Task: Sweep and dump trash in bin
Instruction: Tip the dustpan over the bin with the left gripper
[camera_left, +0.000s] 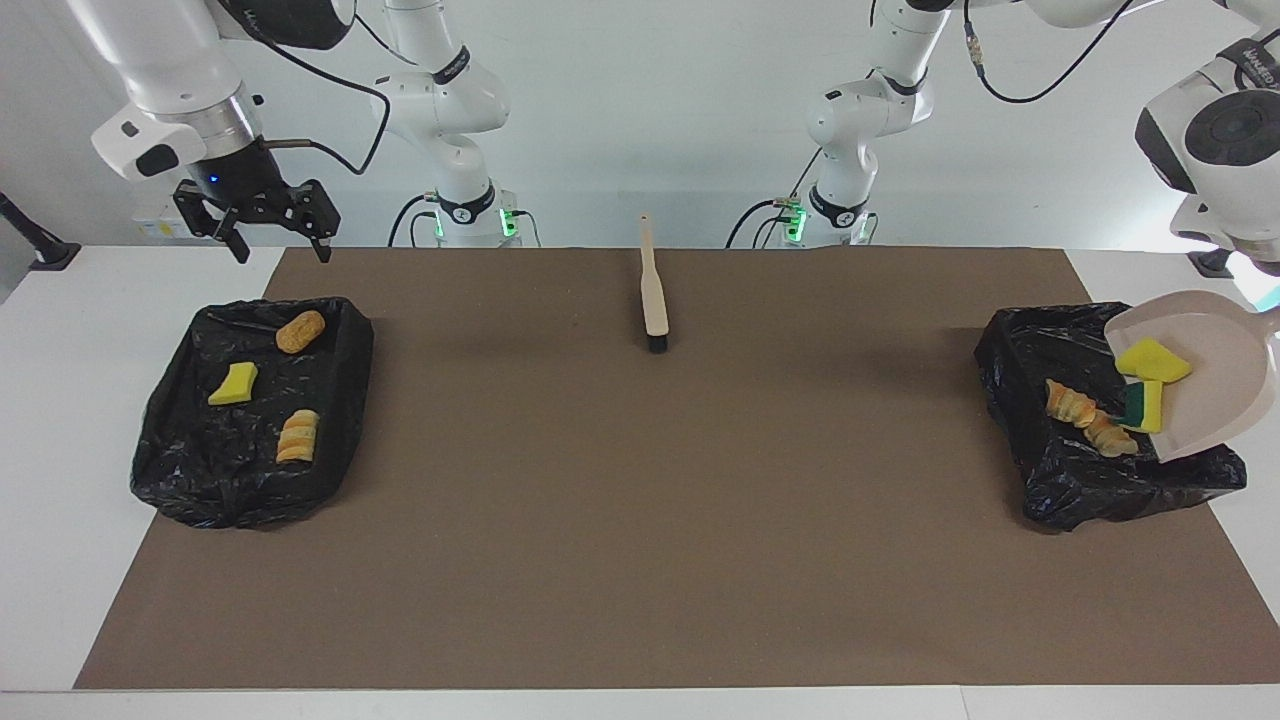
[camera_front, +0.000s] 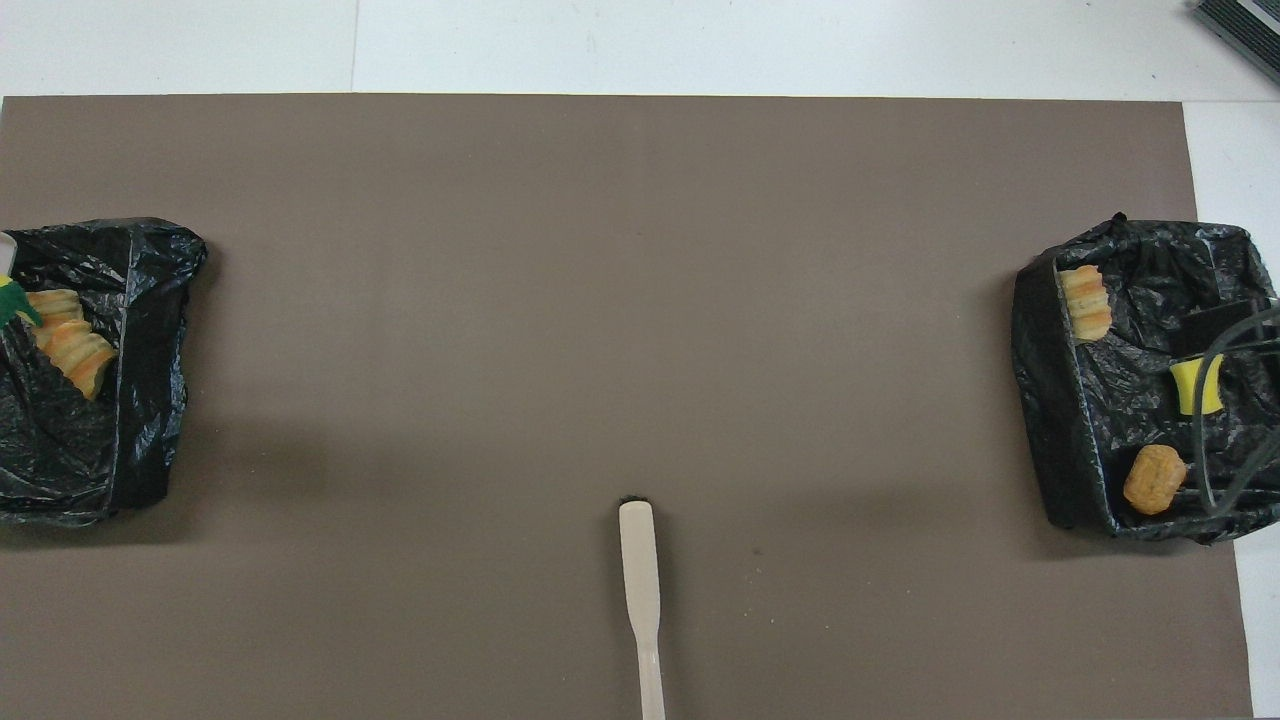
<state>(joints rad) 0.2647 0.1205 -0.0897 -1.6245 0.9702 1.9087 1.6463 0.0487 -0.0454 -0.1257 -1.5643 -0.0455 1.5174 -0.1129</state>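
Note:
My left gripper (camera_left: 1270, 305) sits at the frame's edge and holds the beige dustpan (camera_left: 1215, 375) tilted over the black-lined bin (camera_left: 1010, 350) at the left arm's end. A yellow sponge (camera_left: 1152, 360) and a yellow-and-green sponge (camera_left: 1143, 405) lie at the pan's lower lip. Two pale beige lumps (camera_left: 1070, 403) lie in that bin. The bin (camera_left: 190, 460) at the right arm's end holds an orange-brown lump (camera_left: 300, 331), a yellow sponge (camera_left: 234, 384) and a beige lump (camera_left: 298, 436). My right gripper (camera_left: 278, 225) is open and empty in the air over this bin.
The beige long-handled brush (camera_left: 654, 290) lies on the brown mat (camera_left: 640, 520) midway between the two arm bases, bristles pointing away from the robots; it also shows in the overhead view (camera_front: 640, 590). Both bins show at the overhead view's edges (camera_front: 150, 400) (camera_front: 1060, 420).

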